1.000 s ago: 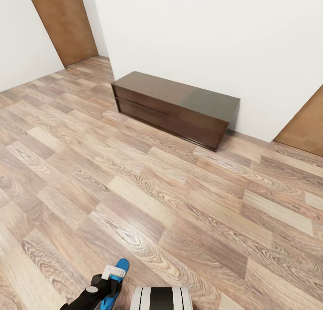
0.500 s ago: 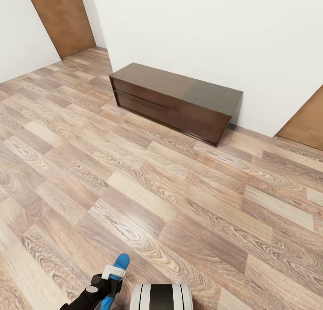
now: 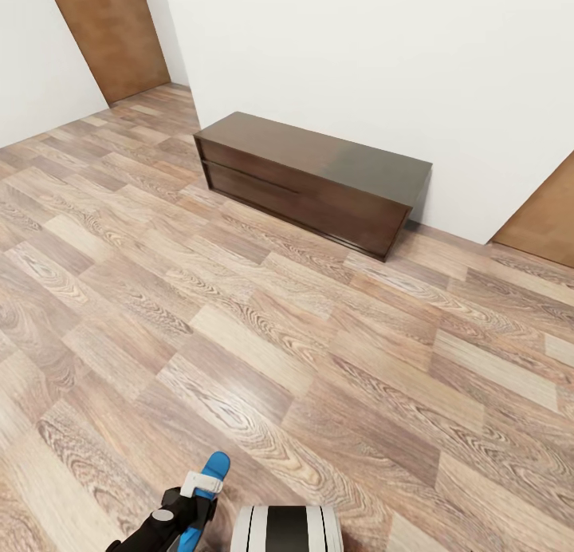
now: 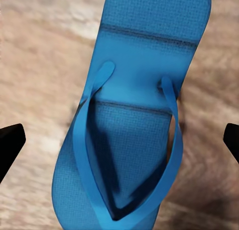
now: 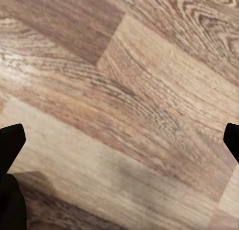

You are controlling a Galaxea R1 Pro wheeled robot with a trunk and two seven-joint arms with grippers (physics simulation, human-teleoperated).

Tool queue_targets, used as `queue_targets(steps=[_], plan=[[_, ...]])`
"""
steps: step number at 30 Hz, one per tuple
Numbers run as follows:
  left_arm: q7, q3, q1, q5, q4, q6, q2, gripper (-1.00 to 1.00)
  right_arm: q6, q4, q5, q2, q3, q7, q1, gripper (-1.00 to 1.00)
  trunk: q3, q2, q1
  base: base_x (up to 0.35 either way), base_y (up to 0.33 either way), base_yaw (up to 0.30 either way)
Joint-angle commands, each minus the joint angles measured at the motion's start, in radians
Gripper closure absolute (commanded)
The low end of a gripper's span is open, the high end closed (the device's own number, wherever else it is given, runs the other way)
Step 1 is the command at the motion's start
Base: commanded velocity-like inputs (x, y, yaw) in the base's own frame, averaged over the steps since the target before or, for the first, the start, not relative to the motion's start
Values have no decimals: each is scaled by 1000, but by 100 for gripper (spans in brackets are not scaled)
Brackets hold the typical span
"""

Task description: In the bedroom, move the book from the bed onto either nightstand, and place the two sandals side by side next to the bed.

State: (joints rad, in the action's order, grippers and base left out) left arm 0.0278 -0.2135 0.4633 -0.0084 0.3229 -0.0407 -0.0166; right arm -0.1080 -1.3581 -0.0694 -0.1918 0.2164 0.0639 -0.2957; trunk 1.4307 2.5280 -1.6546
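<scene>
Fingers wide open above a blue sandal [image 3: 209,476] at the near left, the left gripper [image 3: 190,510] hangs over the wood-plank floor [image 3: 263,352]. The right gripper [image 5: 119,140] is spread wide, holding nothing. Farther off, a long low dark bench [image 3: 311,181] stands against the white wall [image 3: 383,65].

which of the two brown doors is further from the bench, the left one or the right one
The left door, at the far end of a short passage well beyond the bench. The right door is just past the bench's end on the same wall.
</scene>
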Motion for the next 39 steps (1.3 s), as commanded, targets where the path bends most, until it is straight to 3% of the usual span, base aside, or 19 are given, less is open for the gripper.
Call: queue_targets(steps=[1,8,17,39], plan=[[3,-5,0,-1,2,-4,-1,-100,-6,-2,-7,0,1,5,0,-100,1,0,0,0,0,0],[5,-5,1,-1,2,-3,-3,-100,-6,-1,-7,0,0,5,0,-100,1,0,0,0,0,0],[6,-4,10,-1,2,-2,-4,-100,-6,-1,-7,0,0,5,0,-100,35,2,-4,0,0,0],[11,-2,19,-2,2,27,-2,-100,-6,-1,-7,0,-3,4,0,-100,35,2,-4,0,0,0]])
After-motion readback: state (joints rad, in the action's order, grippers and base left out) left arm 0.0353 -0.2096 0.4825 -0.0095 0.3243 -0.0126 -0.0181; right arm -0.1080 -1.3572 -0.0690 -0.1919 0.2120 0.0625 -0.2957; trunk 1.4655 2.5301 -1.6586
